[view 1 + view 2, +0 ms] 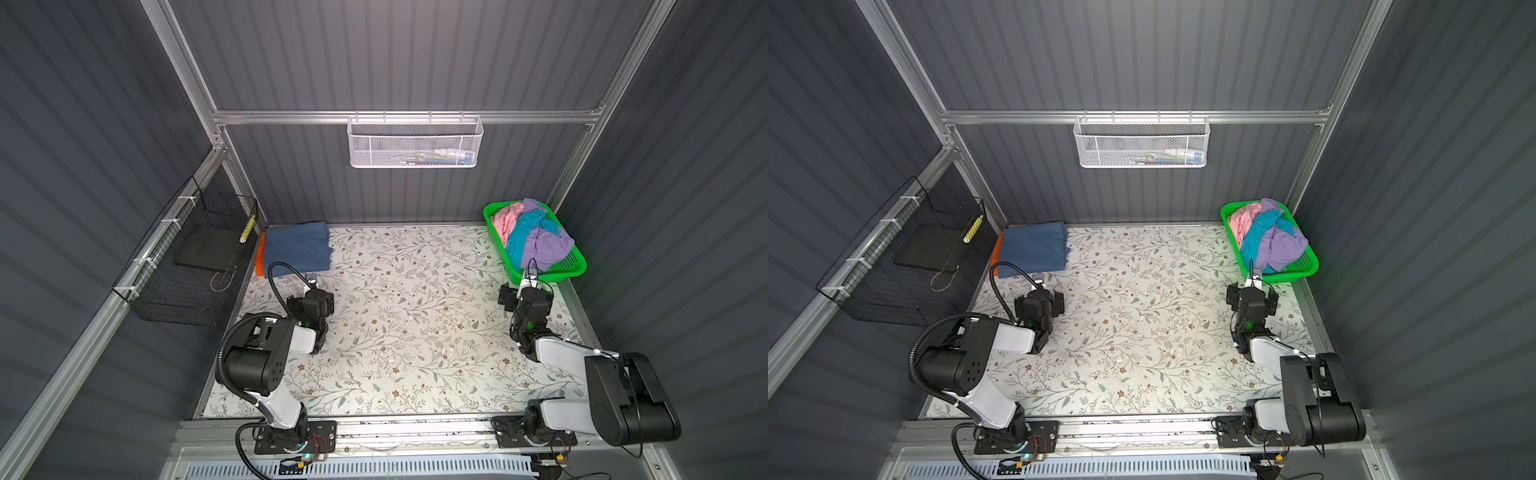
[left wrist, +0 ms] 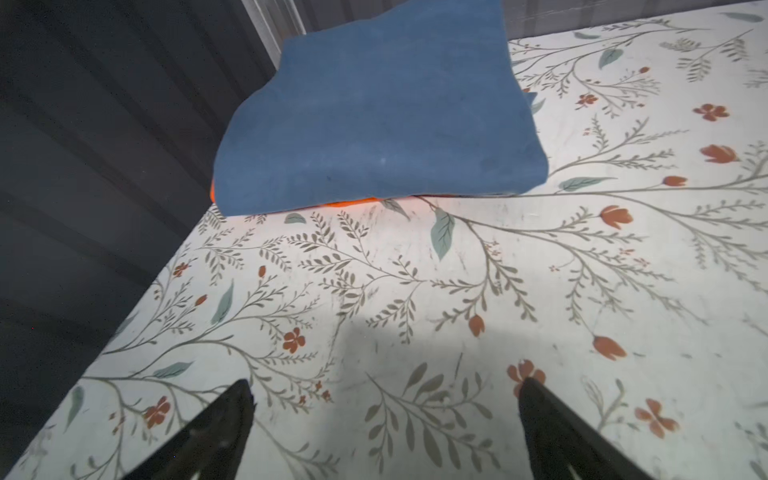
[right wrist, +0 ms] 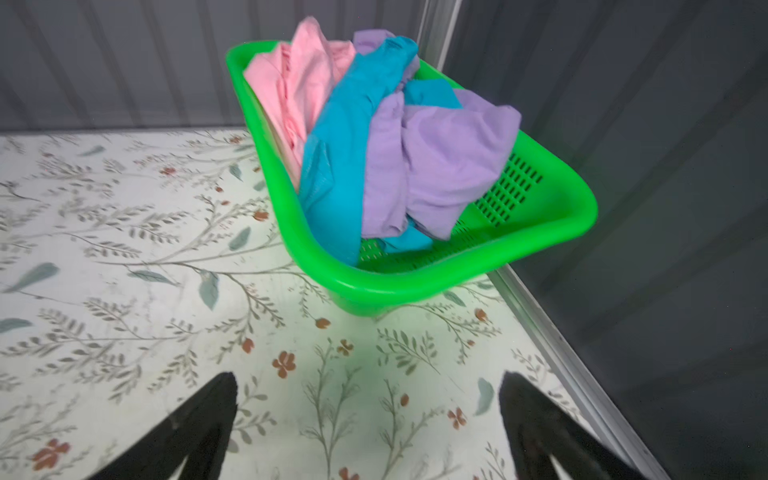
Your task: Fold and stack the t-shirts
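My right gripper [image 3: 368,376], jaws wide and empty, faces the green basket [image 3: 415,286], far right, where the lilac t-shirt [image 3: 436,166], turquoise t-shirt [image 3: 340,166] and pink t-shirt [image 3: 299,83] lie crumpled. The cloth looks light and limp, probably best pinched at a raised fold. My left gripper [image 2: 384,381], equally open, fronts the folded blue t-shirt [image 2: 374,116] atop the orange t-shirt [image 2: 353,202], far left.
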### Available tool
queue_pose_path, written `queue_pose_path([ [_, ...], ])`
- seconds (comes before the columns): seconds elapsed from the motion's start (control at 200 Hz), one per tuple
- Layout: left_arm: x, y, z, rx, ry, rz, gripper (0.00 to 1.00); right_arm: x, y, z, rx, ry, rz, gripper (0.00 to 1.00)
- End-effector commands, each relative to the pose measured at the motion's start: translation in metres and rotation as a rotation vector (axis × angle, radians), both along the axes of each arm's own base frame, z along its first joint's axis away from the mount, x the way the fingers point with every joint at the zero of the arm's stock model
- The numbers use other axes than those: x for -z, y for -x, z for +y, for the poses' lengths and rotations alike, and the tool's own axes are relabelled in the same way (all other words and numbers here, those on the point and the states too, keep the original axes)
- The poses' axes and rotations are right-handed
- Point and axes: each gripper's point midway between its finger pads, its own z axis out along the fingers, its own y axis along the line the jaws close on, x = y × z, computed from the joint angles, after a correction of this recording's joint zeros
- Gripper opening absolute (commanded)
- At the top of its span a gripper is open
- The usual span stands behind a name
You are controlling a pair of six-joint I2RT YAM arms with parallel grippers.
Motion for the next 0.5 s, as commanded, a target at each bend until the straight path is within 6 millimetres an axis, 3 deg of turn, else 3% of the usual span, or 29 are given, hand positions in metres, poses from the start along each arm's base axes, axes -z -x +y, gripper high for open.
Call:
queue_pose_path([
  [0.0,-0.017,-0.002,0.003,0.023,0.052,-0.174,1.0,-0.011,-0.007,0.017,-0.106,-0.059,-0.065,0.99],
  [0.095,-0.015,0.0,0.001,0.044,0.076,-0.158,1.0,-0.006,-0.01,0.015,-0.122,-0.057,-0.145,0.99],
  [0.135,-0.014,-0.002,0.0,0.05,0.072,-0.157,1.0,0.006,-0.005,0.01,-0.12,-0.105,-0.126,0.99],
  [0.205,-0.008,-0.005,0.0,0.051,0.08,-0.098,1.0,0.003,-0.005,0.007,-0.163,-0.151,-0.173,0.99],
  [0.33,-0.003,-0.013,-0.002,0.06,0.078,-0.051,1.0,0.01,-0.018,0.019,-0.259,-0.179,-0.078,0.99],
  [0.495,-0.005,-0.014,-0.002,0.06,0.077,-0.066,1.0,0.01,-0.016,0.018,-0.251,-0.179,-0.086,0.99],
])
